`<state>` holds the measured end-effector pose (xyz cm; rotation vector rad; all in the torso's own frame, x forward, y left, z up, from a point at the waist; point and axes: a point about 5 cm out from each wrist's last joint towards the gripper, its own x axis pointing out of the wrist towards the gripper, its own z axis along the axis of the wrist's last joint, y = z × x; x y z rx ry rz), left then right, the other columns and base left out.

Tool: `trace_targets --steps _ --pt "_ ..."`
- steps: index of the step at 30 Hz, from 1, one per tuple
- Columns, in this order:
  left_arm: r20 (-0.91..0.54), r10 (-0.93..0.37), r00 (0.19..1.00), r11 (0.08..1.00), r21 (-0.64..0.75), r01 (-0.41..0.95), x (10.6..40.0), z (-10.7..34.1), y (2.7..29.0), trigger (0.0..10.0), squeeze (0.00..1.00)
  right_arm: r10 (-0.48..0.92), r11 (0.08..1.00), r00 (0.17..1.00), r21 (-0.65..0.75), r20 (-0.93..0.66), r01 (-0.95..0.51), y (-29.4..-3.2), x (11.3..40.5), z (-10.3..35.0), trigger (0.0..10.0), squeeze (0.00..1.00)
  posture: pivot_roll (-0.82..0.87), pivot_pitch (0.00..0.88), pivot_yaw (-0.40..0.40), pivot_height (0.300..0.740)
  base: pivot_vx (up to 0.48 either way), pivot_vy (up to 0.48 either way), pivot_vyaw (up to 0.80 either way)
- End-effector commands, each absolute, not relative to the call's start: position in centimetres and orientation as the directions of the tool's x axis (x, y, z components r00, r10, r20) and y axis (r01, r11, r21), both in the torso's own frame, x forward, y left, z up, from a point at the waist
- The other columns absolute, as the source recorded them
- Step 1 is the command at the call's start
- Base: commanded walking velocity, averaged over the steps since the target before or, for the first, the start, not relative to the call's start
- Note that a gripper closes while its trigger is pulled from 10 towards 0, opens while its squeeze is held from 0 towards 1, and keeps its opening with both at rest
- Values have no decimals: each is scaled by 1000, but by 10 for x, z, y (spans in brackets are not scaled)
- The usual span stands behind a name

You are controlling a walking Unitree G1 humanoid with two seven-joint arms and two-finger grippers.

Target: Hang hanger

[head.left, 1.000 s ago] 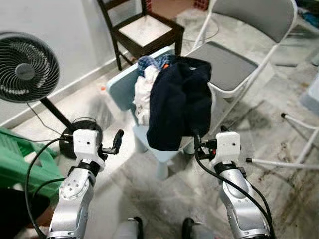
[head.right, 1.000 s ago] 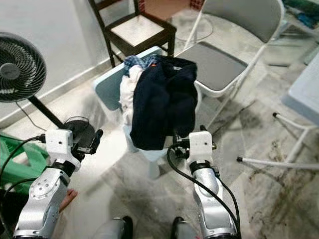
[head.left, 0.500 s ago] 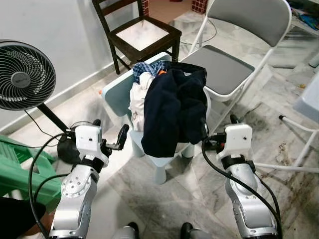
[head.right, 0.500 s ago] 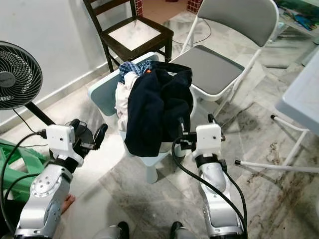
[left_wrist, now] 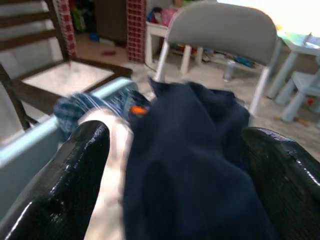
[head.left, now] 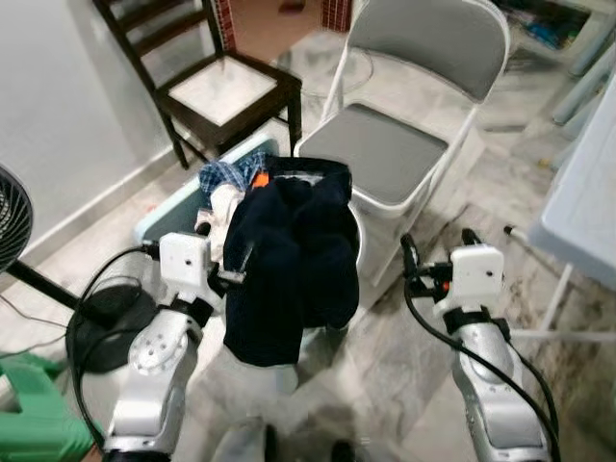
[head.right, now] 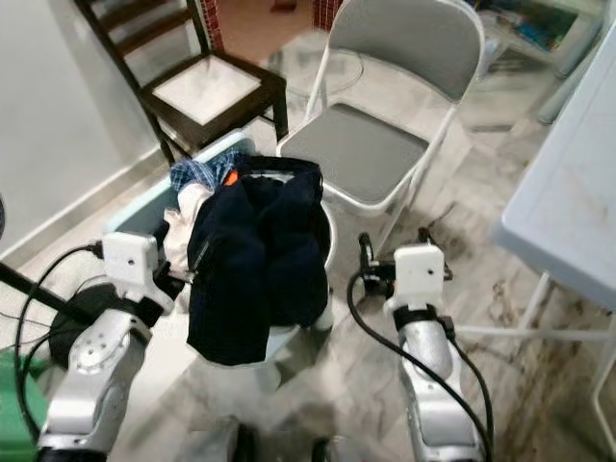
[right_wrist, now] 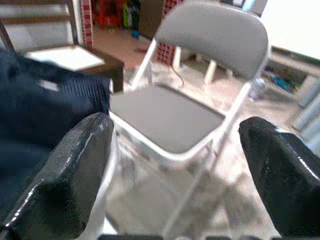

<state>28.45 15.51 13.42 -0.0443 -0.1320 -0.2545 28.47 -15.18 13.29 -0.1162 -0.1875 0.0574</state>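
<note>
A heap of clothes lies on a small light-blue chair (head.left: 171,204). On top is a dark navy garment (head.left: 289,255), with a white cloth (head.left: 218,205), a blue plaid shirt (head.left: 223,175) and a small orange piece (head.left: 260,179) behind it. My left gripper (head.left: 237,267) is open right at the navy garment's left edge; in the left wrist view its fingers (left_wrist: 75,165) stand wide apart with the navy garment (left_wrist: 195,150) just ahead. My right gripper (head.left: 437,244) is open to the right of the heap, facing the grey folding chair (right_wrist: 170,115).
A grey folding chair (head.left: 385,154) stands just behind the heap, and a dark wooden chair (head.left: 226,91) behind it on the left. A fan's base (head.left: 115,313) and a green plastic item (head.left: 34,423) are on the left. A pale blue table (head.left: 587,192) is on the right.
The camera has moved closer and turned right, so the fan has slid to the left edge. My left gripper now reaches the navy garment's edge. Both grippers stay open.
</note>
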Motion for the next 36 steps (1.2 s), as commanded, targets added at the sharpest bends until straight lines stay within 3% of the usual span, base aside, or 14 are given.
trace_targets --steps 1,27,36 --pt "107 -220 970 974 -25 224 281 129 164 10000 0 92 991 983 -110 158 -75 -144 281 127 10000 0 141 252 33 740 292 0 0" --pt "60 -77 995 997 22 76 285 118 169 10000 0 140 979 983 -164 118 -120 -143 283 119 10000 0 143 263 19 740 10 0 0" --pt "49 -73 996 997 32 71 286 117 170 10000 0 142 980 983 -159 117 -123 -140 281 118 10000 0 140 271 21 740 0 0 758"
